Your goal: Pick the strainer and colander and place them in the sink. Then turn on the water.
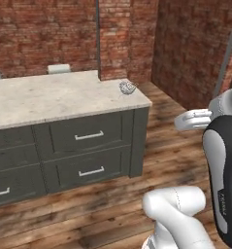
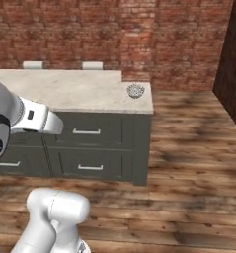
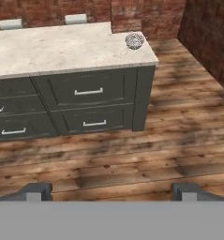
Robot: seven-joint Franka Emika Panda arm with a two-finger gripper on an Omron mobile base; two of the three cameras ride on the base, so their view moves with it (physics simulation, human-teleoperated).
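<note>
The strainer (image 1: 128,87) is a small silvery wire-mesh basket. It sits alone near the right end of the pale stone countertop (image 1: 49,97), close to the far corner. It is also seen in the right base view (image 2: 135,91) and at the top of the hand view (image 3: 134,41). My gripper (image 3: 112,192) is open, its dark fingertips (image 3: 36,191) wide apart with nothing between them. It hangs well back from the counter over the wooden floor and faces the cabinet front. The colander, the sink and the water are out of view.
The counter tops a dark grey cabinet with drawers (image 3: 88,91) that have metal handles. Two pale stool backs (image 3: 76,19) stand behind the counter against a red brick wall. A darker brick wall (image 3: 207,33) closes the right side. Plank floor (image 3: 179,117) lies between me and the cabinet.
</note>
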